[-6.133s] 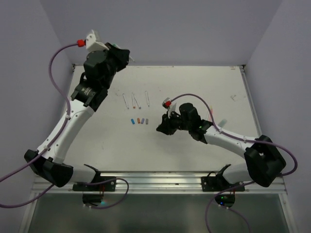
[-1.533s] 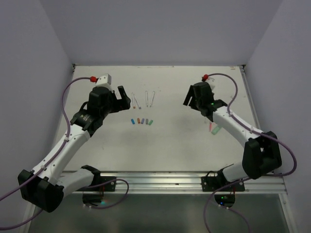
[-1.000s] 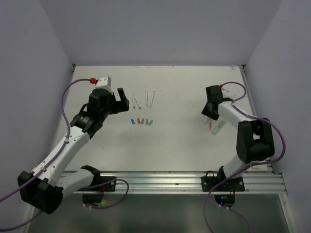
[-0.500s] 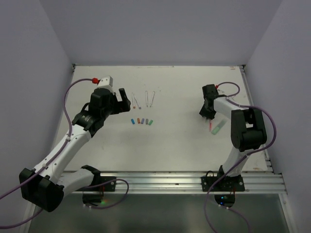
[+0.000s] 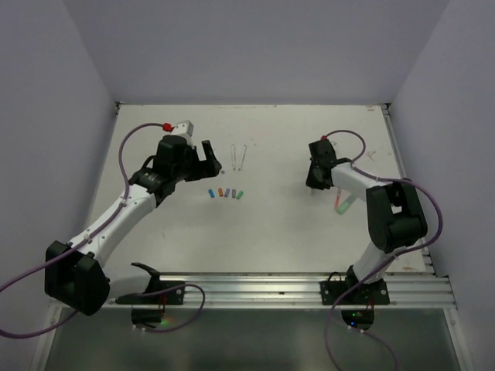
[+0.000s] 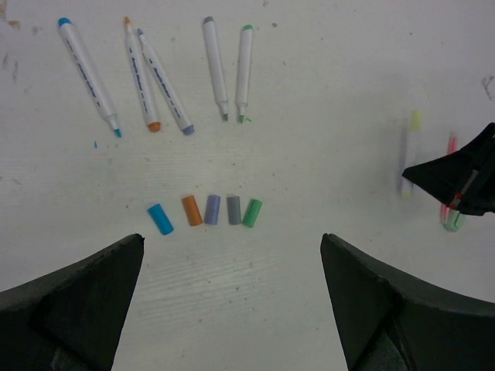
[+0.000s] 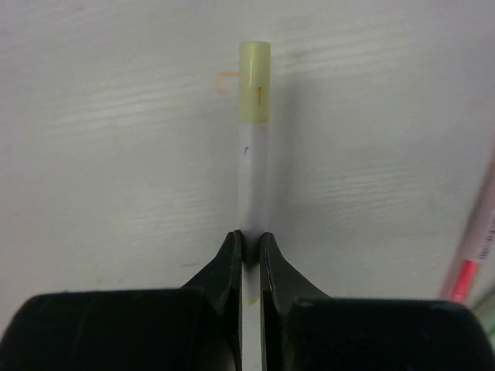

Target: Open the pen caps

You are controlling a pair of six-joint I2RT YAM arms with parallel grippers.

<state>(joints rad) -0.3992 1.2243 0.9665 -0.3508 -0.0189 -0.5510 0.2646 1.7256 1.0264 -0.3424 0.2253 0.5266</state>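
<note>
Right wrist view: right fingers [image 7: 227, 267] are clamping together on the pen [image 7: 254, 178], which is lying on the table [image 7: 100, 154] and pointing straight away from them, with the yellow cap [image 7: 255, 81] sitting on the far tip. Left fingers [image 6: 77, 301] are hanging wide apart over the five loose caps [image 6: 207, 210], so the right arm's nearer.

Diffuse overhead light, even across the white tabletop [image 5: 271, 232], bright without glare. Shadows are faint and soft, lying close under the left arm [image 5: 112, 220] and right arm [image 5: 352, 179]. The overhead view is sharp. In the left wrist view the left jaws are dark and blurred. In the right wrist view the pen [image 7: 254, 170] is crisp and the right jaws are black and featureless.
</note>
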